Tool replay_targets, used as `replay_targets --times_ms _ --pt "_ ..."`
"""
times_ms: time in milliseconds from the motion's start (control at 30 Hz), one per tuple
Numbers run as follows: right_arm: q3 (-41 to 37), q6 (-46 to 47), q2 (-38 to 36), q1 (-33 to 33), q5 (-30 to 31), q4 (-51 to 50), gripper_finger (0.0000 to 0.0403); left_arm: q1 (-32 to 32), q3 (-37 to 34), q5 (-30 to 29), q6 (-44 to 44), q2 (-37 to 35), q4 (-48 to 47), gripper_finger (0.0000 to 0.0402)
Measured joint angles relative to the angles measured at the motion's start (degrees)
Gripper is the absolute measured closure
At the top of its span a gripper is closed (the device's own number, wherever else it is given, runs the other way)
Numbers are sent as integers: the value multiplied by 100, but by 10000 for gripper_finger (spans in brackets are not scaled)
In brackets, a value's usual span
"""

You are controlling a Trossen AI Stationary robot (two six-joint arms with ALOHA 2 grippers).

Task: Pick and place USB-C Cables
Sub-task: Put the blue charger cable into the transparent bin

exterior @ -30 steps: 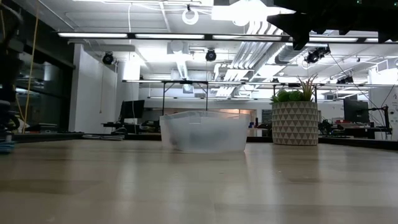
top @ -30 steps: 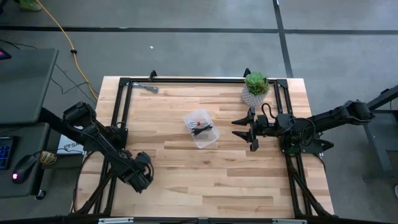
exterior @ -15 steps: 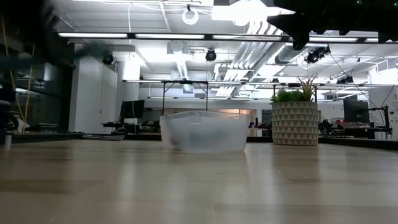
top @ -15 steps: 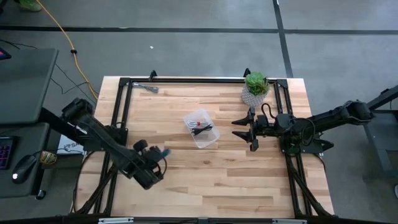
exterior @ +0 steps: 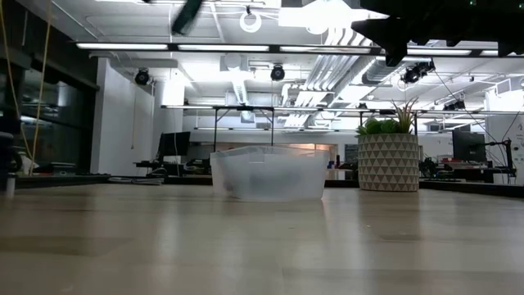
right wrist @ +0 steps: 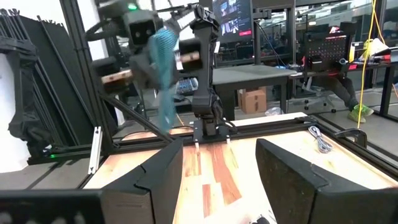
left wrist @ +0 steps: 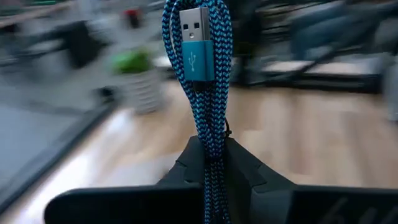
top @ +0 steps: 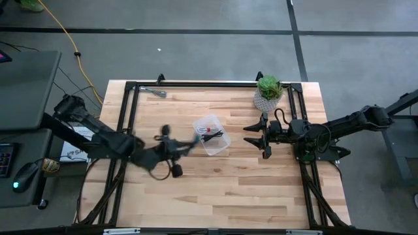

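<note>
**Left arm's got the blue braided cable**

Left gripper (left wrist: 214, 155) has its jaws pinched tight on the teal-blue cable (left wrist: 202, 74), a folded woven bundle with a metal plug poking out past the tips. Just beyond sits the clear plastic tub (top: 211, 134), holding a red-and-white cable (top: 208, 130) and a black cable (top: 215, 136). Silvery cable (top: 154, 91) lies well off on the plank-wood counter (top: 248, 183). Right gripper (top: 256, 136) waits, jaws half open.

A tub (top: 211, 134) sits mid-desk (top: 228, 189) with cables (top: 212, 134) in it; a potted plant (top: 268, 91) stands behind and to its right, another cable (top: 155, 91) at the far left edge, near the corner.
</note>
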Motion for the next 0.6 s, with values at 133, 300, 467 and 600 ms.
replay_targets --times_ms 133,300,467,600 --pt "0 0 -2 -2 0 -27 208 784 -834 1754 827 53 2098 395" --pt "0 0 -2 -2 0 -9 208 1597 -1727 2989 959 75 3973 394" --pt "0 0 -2 -2 1 4 208 1858 -2440 3609 880 75 5384 394" --pt "0 0 -2 -2 0 6 208 1883 -2614 3607 862 71 5857 394"
